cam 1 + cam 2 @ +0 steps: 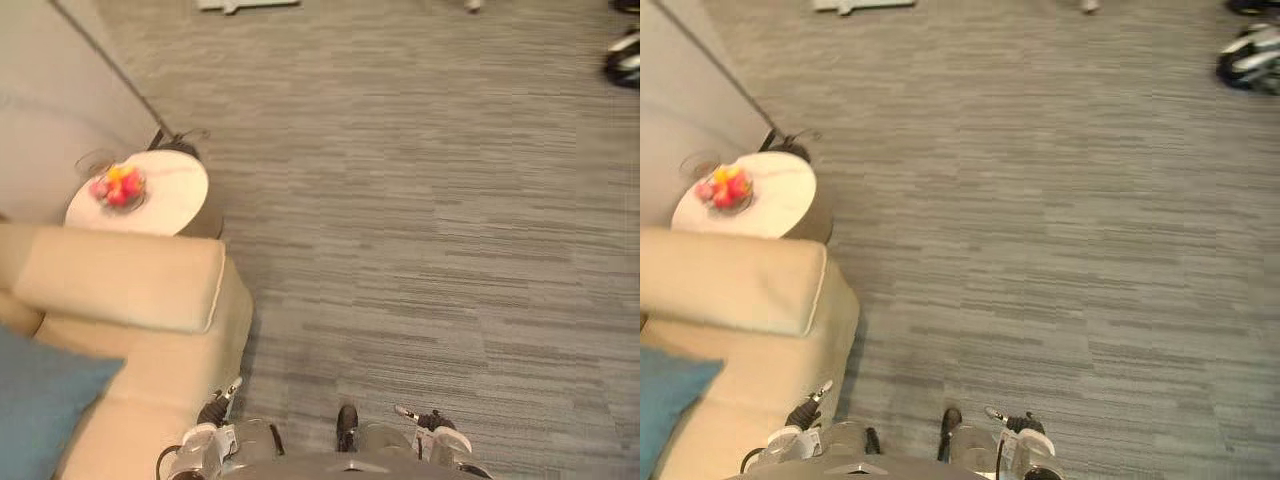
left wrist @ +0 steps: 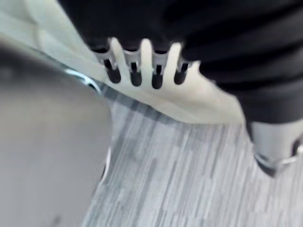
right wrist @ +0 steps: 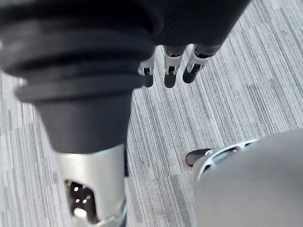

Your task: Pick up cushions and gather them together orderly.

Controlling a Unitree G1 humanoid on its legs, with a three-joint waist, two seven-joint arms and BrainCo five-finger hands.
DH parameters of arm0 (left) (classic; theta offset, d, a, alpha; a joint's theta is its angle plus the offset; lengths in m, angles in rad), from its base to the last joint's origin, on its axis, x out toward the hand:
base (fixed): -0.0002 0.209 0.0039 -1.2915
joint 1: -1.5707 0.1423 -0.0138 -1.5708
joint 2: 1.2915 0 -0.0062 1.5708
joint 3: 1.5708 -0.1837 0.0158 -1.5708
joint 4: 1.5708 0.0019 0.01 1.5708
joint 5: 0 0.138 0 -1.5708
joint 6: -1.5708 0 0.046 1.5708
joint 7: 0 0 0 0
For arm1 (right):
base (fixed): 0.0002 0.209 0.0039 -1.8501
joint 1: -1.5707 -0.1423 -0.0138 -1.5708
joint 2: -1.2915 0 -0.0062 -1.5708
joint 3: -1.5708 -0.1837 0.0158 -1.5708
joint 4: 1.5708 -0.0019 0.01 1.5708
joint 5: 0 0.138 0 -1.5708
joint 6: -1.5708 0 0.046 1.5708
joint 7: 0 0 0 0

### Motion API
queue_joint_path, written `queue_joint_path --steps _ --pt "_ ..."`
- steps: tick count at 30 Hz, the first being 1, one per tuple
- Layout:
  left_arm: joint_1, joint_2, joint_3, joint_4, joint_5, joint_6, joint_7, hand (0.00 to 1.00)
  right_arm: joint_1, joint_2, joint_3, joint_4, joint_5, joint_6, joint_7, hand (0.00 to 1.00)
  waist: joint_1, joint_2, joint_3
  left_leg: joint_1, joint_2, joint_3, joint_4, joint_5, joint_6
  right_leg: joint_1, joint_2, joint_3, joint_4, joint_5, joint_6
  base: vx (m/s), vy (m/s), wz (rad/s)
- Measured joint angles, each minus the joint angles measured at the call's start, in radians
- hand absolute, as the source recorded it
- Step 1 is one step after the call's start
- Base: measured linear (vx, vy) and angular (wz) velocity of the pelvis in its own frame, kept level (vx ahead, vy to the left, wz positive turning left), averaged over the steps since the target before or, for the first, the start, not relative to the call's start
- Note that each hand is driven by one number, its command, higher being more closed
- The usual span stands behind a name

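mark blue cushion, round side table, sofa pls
blue cushion (image 1: 40,400): left eye view, middle of its visible face.
round side table (image 1: 176,190): left eye view, bare part of its white top.
sofa (image 1: 120,280): left eye view, top of the armrest.

Left hand (image 2: 142,56), right hand (image 3: 169,71) hang down, fingers straight.

blue cushion (image 1: 40,400) 1 | sofa (image 1: 150,400) 1 | side table (image 1: 178,183) 1 | fruit bowl (image 1: 118,187) 1, seemingly

- The grey striped carpet floor (image 1: 420,250) carries a beige sofa (image 1: 160,400), with a small round white counter (image 1: 170,195) just beside it.
- A blue cushion (image 1: 40,400) lies on the sofa.
- A bowl (image 1: 118,187) of red and yellow fruit sits on the counter.
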Motion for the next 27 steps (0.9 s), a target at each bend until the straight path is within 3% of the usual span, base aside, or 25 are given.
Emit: queue_joint_path --steps 3,5,8,9,11,12,13,18,20,21,22,23,24,25,27 --pt "-0.013 -0.006 0.001 0.018 0.016 0.002 0.000 0.00 0.007 -0.007 -0.001 0.006 -0.019 0.003 0.002 0.00 -0.001 -0.001 -0.020 0.036 -0.016 0.060 -0.028 0.003 0.004 0.007 0.007 0.052 -0.055 0.054 0.010 0.17 0.131 -0.80" --pt "-0.011 -0.017 0.002 0.033 0.016 0.002 0.000 0.00 0.005 -0.017 -0.001 0.008 -0.029 0.003 0.002 0.00 0.006 0.021 -0.023 0.054 -0.014 0.105 -0.035 0.003 0.004 0.005 0.013 0.074 -0.077 0.090 0.005 0.11 0.097 -1.12" --pt "-0.014 -0.031 -0.017 0.048 0.017 0.002 0.000 0.00 -0.005 -0.040 -0.001 0.011 -0.038 0.007 0.003 0.00 0.004 0.055 -0.023 0.096 -0.011 0.156 -0.072 0.010 0.017 0.002 0.004 -0.029 -0.115 0.130 -0.031 0.05 0.013 -0.99" --pt "-0.015 -0.030 -0.048 0.046 0.019 0.002 0.000 0.00 -0.008 -0.044 -0.009 0.011 -0.038 0.007 0.003 0.00 0.004 0.060 -0.021 0.115 -0.009 0.196 -0.092 0.012 0.019 -0.003 -0.026 -0.229 -0.095 0.068 -0.103 0.02 -0.028 -0.72" --pt "-0.013 -0.025 -0.096 0.047 0.035 0.003 -0.001 0.00 -0.017 -0.049 -0.029 0.013 -0.040 0.006 0.003 0.00 0.001 0.072 -0.014 0.149 -0.002 0.240 -0.118 0.012 0.019 -0.007 -0.098 -0.458 -0.026 0.029 -0.126 0.04 -0.033 -0.74" --pt "-0.011 -0.013 -0.118 0.048 0.035 0.003 -0.001 0.00 -0.018 -0.050 -0.028 0.028 -0.039 0.004 0.003 0.00 0.002 0.066 -0.011 0.163 -0.004 0.256 -0.117 0.011 0.018 -0.006 -0.130 -0.549 0.008 0.033 -0.113 0.04 -0.079 -0.65" --pt "-0.010 -0.010 -0.119 0.048 0.034 0.003 -0.001 0.00 -0.020 -0.051 -0.027 0.040 -0.039 0.000 0.004 0.00 0.001 0.062 -0.010 0.169 -0.003 0.256 -0.117 0.012 0.017 -0.006 -0.129 -0.568 0.018 0.033 -0.106 0.03 -0.152 -0.62" --pt "-0.011 -0.002 -0.156 0.049 0.034 0.004 -0.001 0.00 -0.053 -0.082 -0.025 0.086 -0.037 -0.012 0.003 0.00 -0.001 0.068 0.002 0.168 0.012 0.213 -0.093 0.020 0.002 -0.035 -0.088 -0.486 0.024 0.007 -0.072 -0.03 -0.147 -0.54" --pt "-0.015 0.003 -0.157 0.044 0.035 0.003 0.000 0.00 -0.058 -0.084 -0.026 0.089 -0.036 -0.012 0.003 0.00 -0.005 0.060 0.025 0.134 0.056 0.205 0.032 0.001 -0.024 -0.034 -0.056 -0.465 0.017 -0.008 -0.068 -0.09 -0.183 -0.54" --pt "-0.019 0.009 -0.152 0.042 0.035 0.003 0.000 0.00 -0.061 -0.082 -0.028 0.090 -0.036 -0.013 0.003 0.00 -0.003 0.075 0.033 0.096 0.102 0.206 0.160 -0.006 -0.027 -0.010 -0.018 -0.445 -0.021 -0.010 -0.067 -0.02 -0.185 -0.67" --pt "-0.014 0.007 -0.150 0.041 0.035 0.003 0.000 0.00 -0.062 -0.085 -0.031 0.090 -0.035 -0.013 0.002 0.00 0.006 0.100 0.032 0.046 0.167 0.191 0.263 0.012 0.018 0.033 0.025 -0.442 -0.072 -0.018 -0.061 0.07 -0.180 -0.94" --pt "-0.009 0.002 -0.148 0.024 0.035 -0.004 -0.001 0.00 -0.067 -0.084 -0.033 0.081 -0.024 -0.012 0.000 0.00 0.015 0.104 0.040 -0.023 0.212 0.166 0.431 0.023 0.054 0.008 0.017 -0.449 0.091 -0.091 -0.121 0.14 -0.124 -0.71" --pt "-0.003 0.017 -0.140 -0.001 0.034 -0.006 -0.001 0.00 -0.067 -0.072 -0.025 0.073 -0.018 -0.012 -0.004 0.00 0.012 0.064 0.051 -0.057 0.191 0.145 0.517 0.011 0.055 0.029 -0.018 -0.430 0.111 -0.135 -0.093 0.14 -0.060 -0.70" --pt "-0.010 0.000 -0.133 -0.018 0.037 -0.005 0.000 0.00 -0.071 -0.088 -0.032 0.073 -0.013 -0.012 -0.015 0.00 0.008 0.104 0.081 -0.092 0.191 0.065 0.581 -0.030 0.024 0.048 0.013 -0.413 0.134 -0.150 -0.090 0.08 -0.026 -0.59" --pt "-0.009 -0.003 -0.132 -0.026 0.036 -0.005 0.000 0.00 -0.079 -0.086 -0.037 0.077 0.010 -0.013 -0.021 0.00 0.006 0.104 0.082 -0.161 0.131 0.045 0.546 -0.064 0.022 0.048 0.016 -0.376 0.128 -0.150 -0.091 0.06 -0.011 -0.68"
